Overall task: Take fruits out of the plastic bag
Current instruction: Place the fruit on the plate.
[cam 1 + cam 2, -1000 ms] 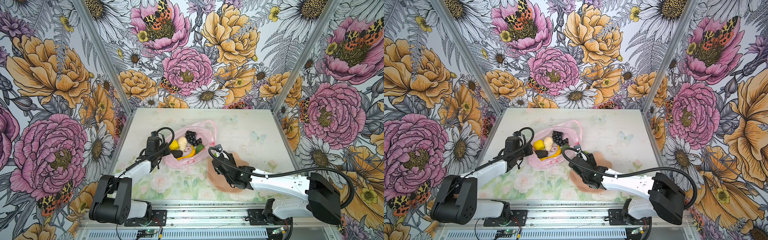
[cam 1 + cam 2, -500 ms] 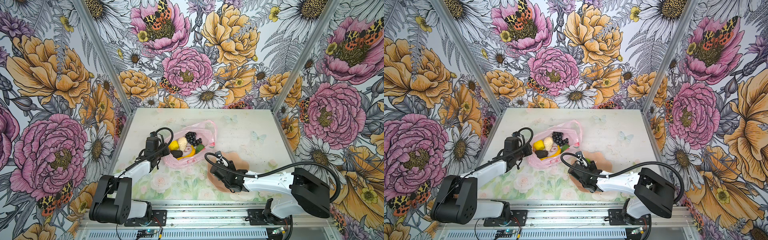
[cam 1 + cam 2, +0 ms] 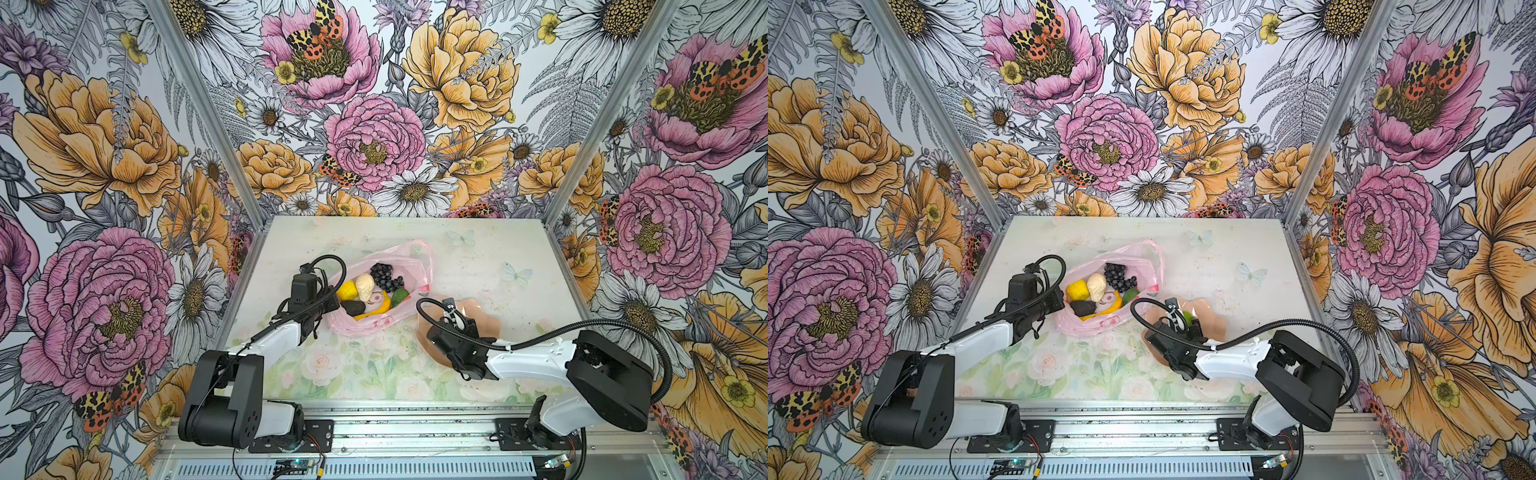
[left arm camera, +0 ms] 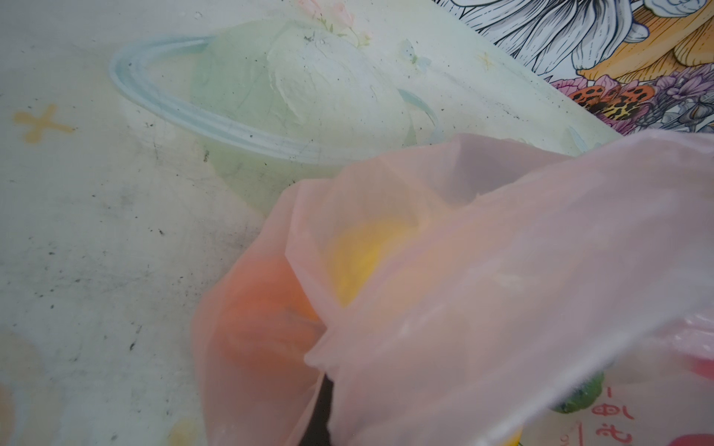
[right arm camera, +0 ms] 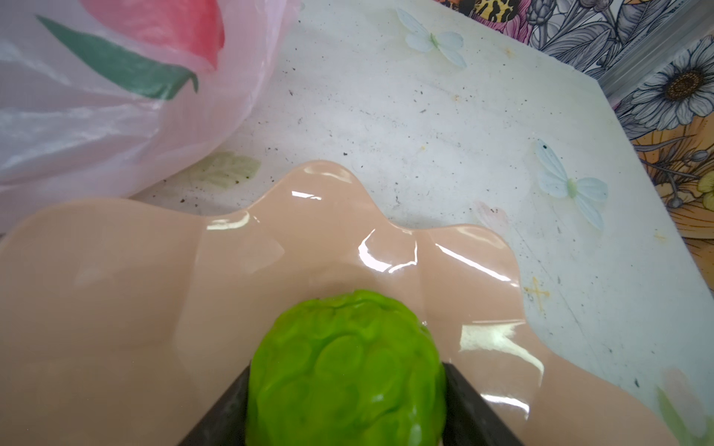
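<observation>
a pale table (image 3: 478,257), printed with faint roses and butterflies, stands between walls (image 3: 104,145) papered in big pink and orange blooms. on it lies the plastic bag (image 3: 365,328), thin pink film with red fruit prints, its mouth spread wide and facing up. inside the bag the fruits sit packed together: a lemon (image 3: 347,289) at the edge nearest the left arm, a cream lump (image 3: 365,286) touching it, a dark grape bunch (image 3: 384,276) toward the bag's far end, a dark avocado (image 3: 353,307) at its near edge, a banana (image 3: 384,306) curving beside that, and a green piece (image 3: 400,297) at the edge that faces the right arm. in the left wrist view the lemon glows yellow through the film, and what is probably the orange piece (image 4: 262,309) shows as a blur next to it, smeared by the plastic.

the left gripper (image 3: 328,305) is at the bag's rim beside the lemon, jaws pressed together on a bunched fold of the film, which stands lifted off the table there. just beside the bag, on the side of the green piece, lies a glossy peach dish (image 3: 478,309) with a wavy rim. over that dish the right gripper (image 5: 345,367) is clamped on a bumpy green fruit (image 5: 347,340), its dark fingers (image 5: 463,409) set one against each flank; this fruit is outside the bag.
</observation>
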{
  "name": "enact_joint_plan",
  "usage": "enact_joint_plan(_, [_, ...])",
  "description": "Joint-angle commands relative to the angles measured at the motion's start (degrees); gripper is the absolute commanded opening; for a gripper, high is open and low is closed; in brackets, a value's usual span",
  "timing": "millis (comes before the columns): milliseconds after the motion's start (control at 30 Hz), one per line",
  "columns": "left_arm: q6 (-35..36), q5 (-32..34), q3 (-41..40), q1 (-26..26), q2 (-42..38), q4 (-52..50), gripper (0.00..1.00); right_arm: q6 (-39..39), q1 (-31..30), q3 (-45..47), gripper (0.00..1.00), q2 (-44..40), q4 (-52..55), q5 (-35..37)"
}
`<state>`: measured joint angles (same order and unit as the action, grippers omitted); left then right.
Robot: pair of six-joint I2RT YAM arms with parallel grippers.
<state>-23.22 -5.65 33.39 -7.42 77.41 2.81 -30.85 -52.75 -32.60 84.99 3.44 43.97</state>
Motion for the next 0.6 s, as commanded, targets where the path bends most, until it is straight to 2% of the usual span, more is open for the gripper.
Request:
enact_joint_plan(0, [-0.4, -1.1, -0.6, 0.7, 0.6, 1.3, 0.01, 1.3, 2.0, 1.6, 0.46, -0.1, -4.1, 0.9])
enact_joint_plan(267, [-0.4, -1.3, -0.5, 0.8, 0.7, 1.3, 0.01, 7.1, 9.4, 0.4, 0.45, 2.6, -13.2, 0.6])
enact_joint_plan(467, [-0.5, -1.2, -0.6, 0.9, 0.6, 1.4, 0.01, 7.3, 9.5, -0.2, 0.45, 3.9, -13.6, 0.4])
enact_joint_plan(567, [-0.5, -1.3, -0.7, 0.9, 0.5, 1.5, 0.01, 6.2, 9.0, 1.1, 0.52, 3.1, -13.2, 0.2])
